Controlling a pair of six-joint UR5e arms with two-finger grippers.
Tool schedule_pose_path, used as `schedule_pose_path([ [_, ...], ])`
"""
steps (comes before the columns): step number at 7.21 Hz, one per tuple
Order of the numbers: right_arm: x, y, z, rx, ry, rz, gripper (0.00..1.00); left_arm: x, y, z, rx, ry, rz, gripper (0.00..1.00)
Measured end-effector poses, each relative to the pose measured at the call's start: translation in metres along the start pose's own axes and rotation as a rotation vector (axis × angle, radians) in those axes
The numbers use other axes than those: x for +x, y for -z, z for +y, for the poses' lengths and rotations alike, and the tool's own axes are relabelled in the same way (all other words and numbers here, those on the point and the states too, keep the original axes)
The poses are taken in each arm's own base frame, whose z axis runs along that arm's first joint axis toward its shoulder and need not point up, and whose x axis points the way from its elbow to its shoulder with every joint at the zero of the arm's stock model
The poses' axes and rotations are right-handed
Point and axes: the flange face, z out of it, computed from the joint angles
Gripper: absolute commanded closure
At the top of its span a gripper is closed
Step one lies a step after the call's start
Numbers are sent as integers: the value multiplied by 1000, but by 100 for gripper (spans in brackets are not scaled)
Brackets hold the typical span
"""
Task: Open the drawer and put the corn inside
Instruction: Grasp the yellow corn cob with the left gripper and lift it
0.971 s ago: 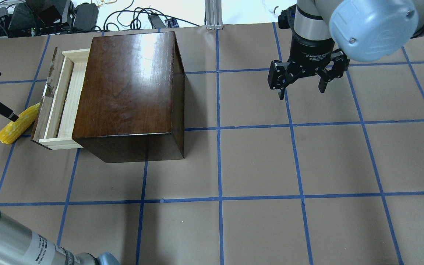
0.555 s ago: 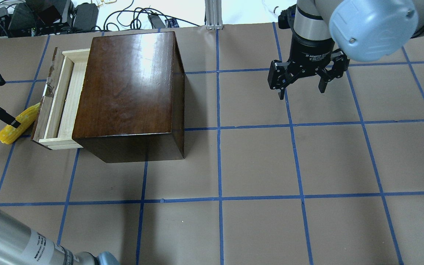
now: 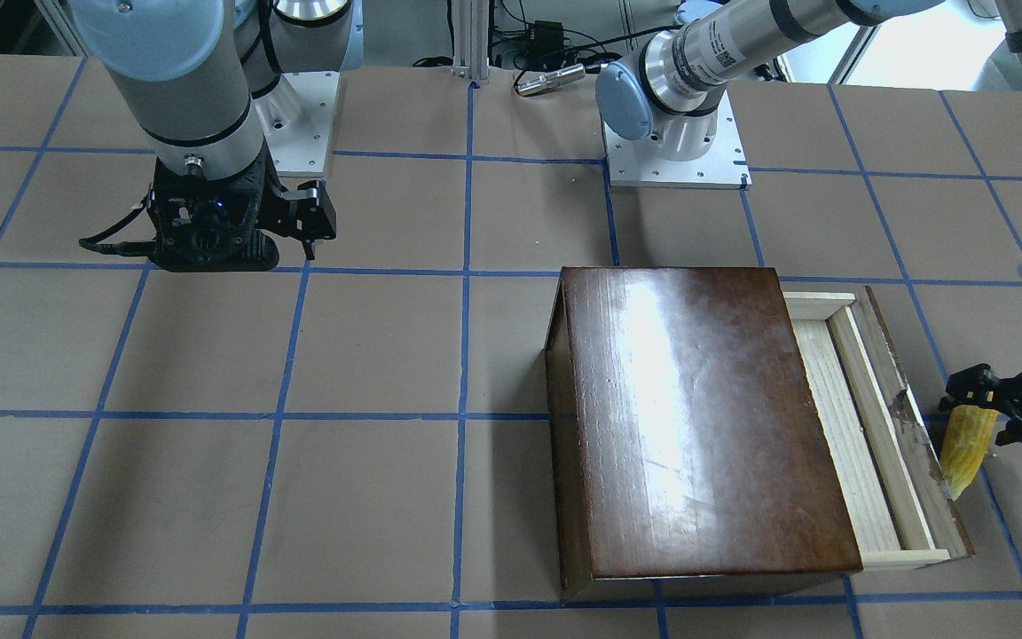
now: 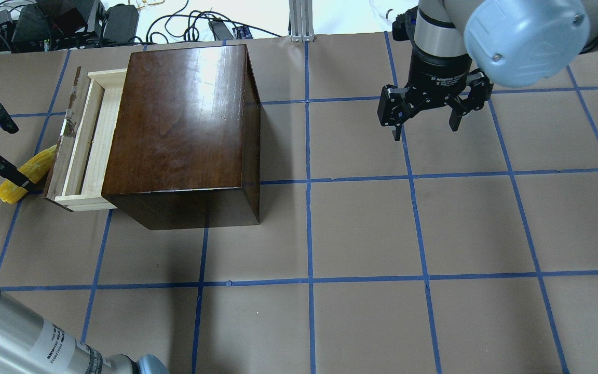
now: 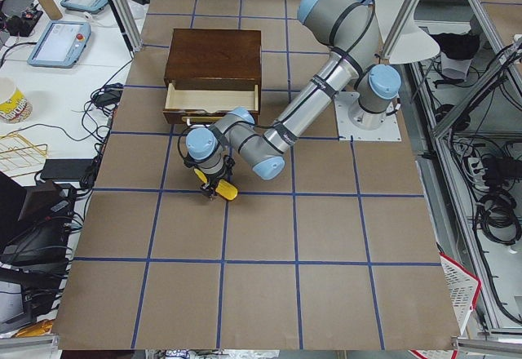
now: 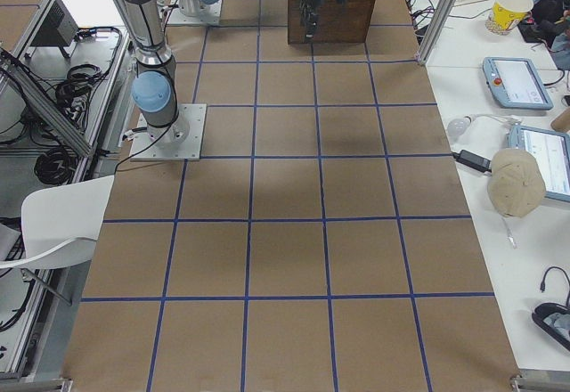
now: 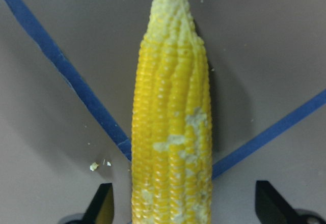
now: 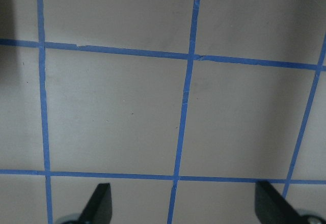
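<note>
The corn lies on the table against the dark front panel of the drawer, which is pulled out of the dark-brown wooden box. The drawer's pale tray holds nothing. My left gripper is low over the corn, open, with its fingers on either side of the cob. In the left wrist view the corn runs up the middle between the two spread fingertips. In the front-facing view the corn sits by the drawer. My right gripper is open and empty, hovering far right of the box.
Brown paper with a blue tape grid covers the table. Cables and power bricks lie beyond the far edge behind the box. The right wrist view shows only bare grid.
My left gripper has come down along the corn toward its thick end, its fingers now straddling the cob. The corn, drawer and right arm have not moved.
</note>
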Motion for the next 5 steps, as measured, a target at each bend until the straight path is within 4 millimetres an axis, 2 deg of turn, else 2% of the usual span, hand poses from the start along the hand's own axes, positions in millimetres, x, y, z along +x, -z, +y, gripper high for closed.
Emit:
schedule_pose_path([
  [1,0,0,0,0,0,0,0,-3,0,0,2,1,-8,100],
  [3,0,0,0,0,0,0,0,-5,2,-1,4,11,-19,100],
  [5,0,0,0,0,0,0,0,-7,26,-4,16,46,-50,100],
])
